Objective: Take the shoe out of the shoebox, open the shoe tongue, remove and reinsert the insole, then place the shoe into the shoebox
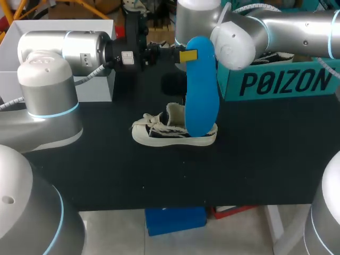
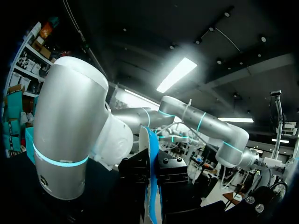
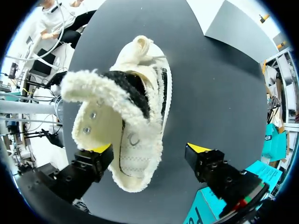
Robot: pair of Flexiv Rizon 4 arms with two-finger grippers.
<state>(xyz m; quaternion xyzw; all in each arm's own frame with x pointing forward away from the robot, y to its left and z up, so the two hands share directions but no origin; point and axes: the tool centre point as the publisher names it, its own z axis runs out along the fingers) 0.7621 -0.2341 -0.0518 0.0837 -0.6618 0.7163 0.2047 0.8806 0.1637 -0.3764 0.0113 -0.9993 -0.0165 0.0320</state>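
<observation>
A cream canvas shoe [image 1: 172,131] with fuzzy trim lies on its sole in the middle of the black table [image 1: 106,175], its tongue folded back. My left gripper [image 1: 187,55] is shut on the top end of a blue insole [image 1: 202,95], which hangs upright with its lower end at the shoe's heel. The left wrist view shows the insole [image 2: 151,186] edge-on between the black fingers. My right gripper [image 3: 149,154] hangs open above the shoe [image 3: 135,121], one finger close beside the heel and the other well apart. The insole hides it in the head view.
The teal shoebox [image 1: 281,79] stands at the back right, close behind my right arm [image 1: 276,26]. A white box [image 1: 58,48] stands at the back left behind my left arm [image 1: 64,48]. Bare table runs from the shoe to the front edge.
</observation>
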